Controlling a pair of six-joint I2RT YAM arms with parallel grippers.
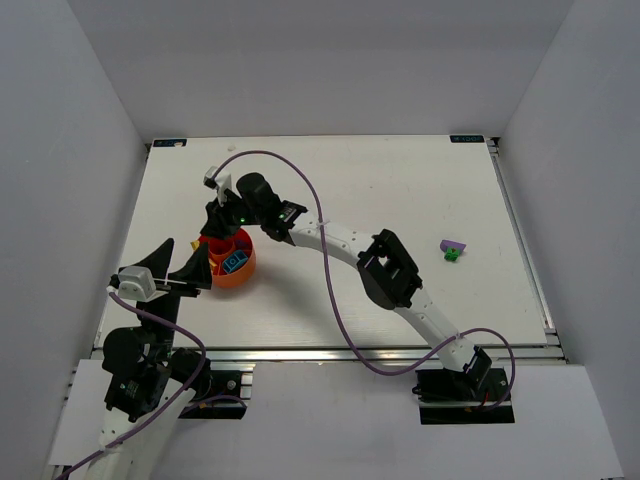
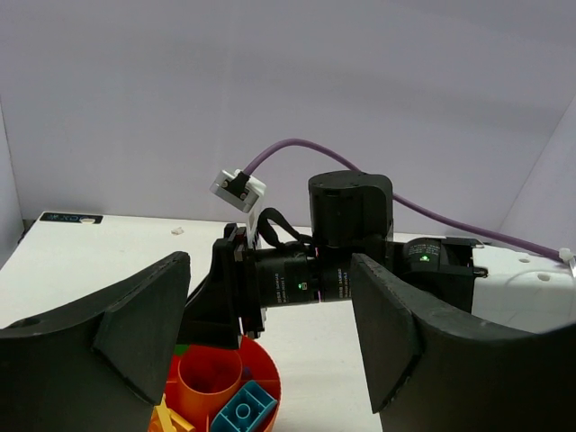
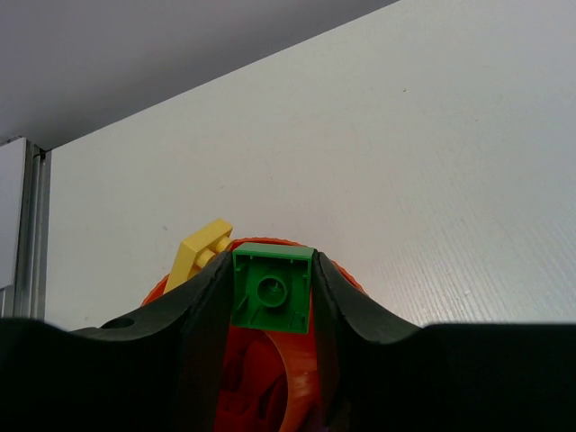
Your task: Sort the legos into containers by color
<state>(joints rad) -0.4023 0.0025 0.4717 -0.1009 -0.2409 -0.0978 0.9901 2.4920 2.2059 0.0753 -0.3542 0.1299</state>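
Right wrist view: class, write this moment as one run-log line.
right gripper shut on held green lego above bowls | left gripper open beside bowls | purple lego, loose green lego on table

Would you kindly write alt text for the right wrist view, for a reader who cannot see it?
The right gripper pinches a green lego between its black fingers, directly over the orange and red bowls. A yellow lego pokes up at their left rim, with white table beyond.

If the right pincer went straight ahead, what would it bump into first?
Probably the bowls just beyond the green brick the right pincer grips, though how far off is hard to judge.
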